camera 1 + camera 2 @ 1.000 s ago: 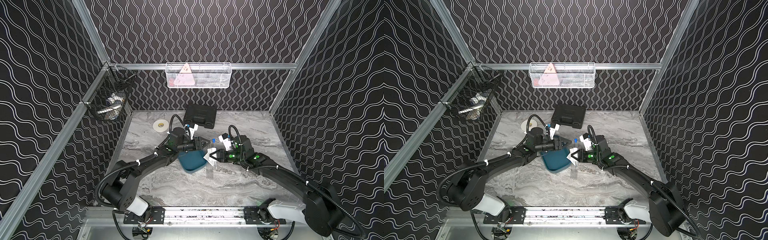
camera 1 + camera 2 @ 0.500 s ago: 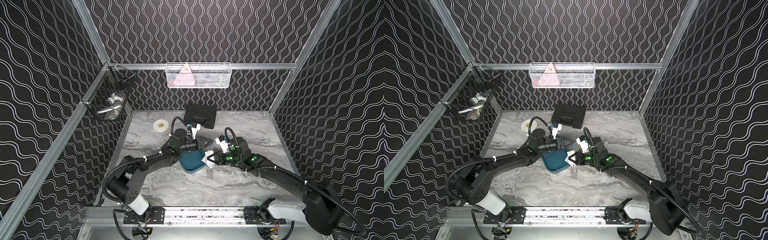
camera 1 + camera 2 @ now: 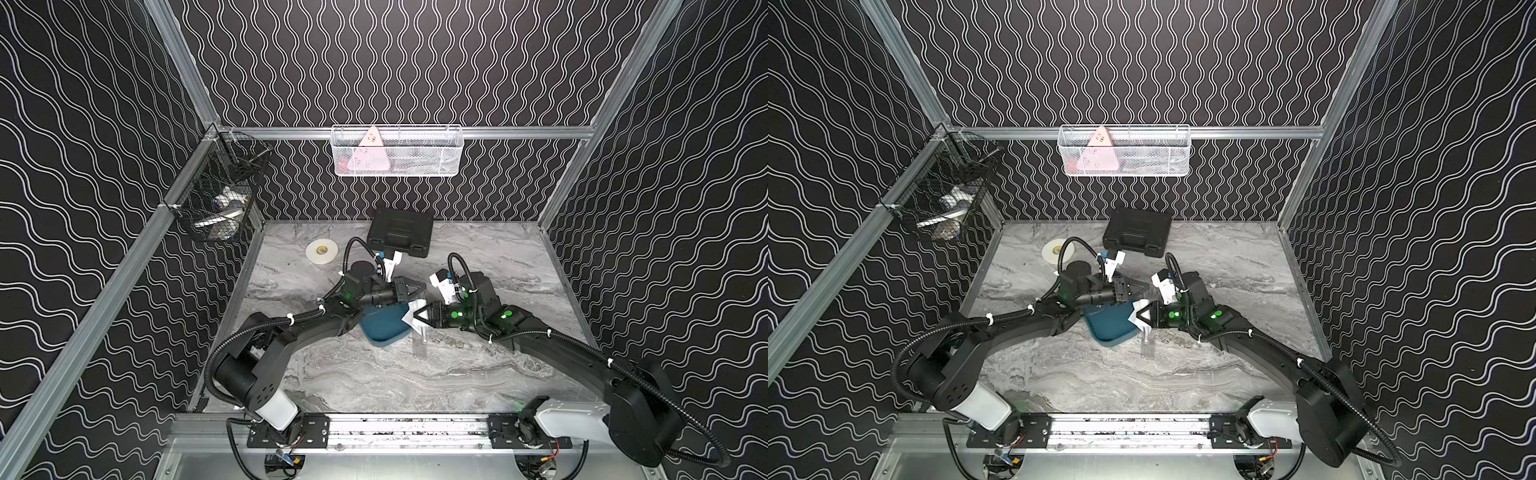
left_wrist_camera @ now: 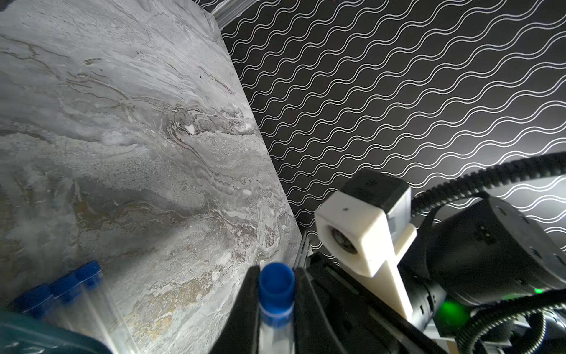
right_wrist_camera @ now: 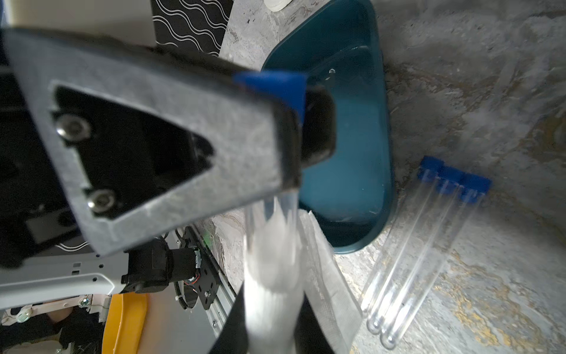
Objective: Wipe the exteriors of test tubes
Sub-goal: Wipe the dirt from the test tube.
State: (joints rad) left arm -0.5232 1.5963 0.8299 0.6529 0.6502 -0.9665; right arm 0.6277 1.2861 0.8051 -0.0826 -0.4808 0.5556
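One clear test tube (image 5: 269,208) with a blue cap (image 4: 276,288) hangs above the table, over the teal tray's (image 3: 382,328) right edge. My left gripper (image 4: 276,272) is shut on it just below the cap; in both top views it (image 3: 422,288) (image 3: 1146,287) points right. My right gripper (image 5: 271,306) is shut on a white tissue (image 5: 272,285) that wraps the tube's lower end, and faces the left one (image 3: 417,316) (image 3: 1139,318). Three more test tubes (image 5: 422,245) lie side by side on the table next to the tray (image 3: 420,343).
A black case (image 3: 401,237) and a white tape roll (image 3: 321,251) lie at the back of the marble table. A black wire basket (image 3: 220,203) hangs on the left wall, a white mesh basket (image 3: 395,151) on the back wall.
My left gripper has moved right to the tube's capped end and shut on it. The right gripper has kept its grip on the tissue and shifted slightly towards the left one.
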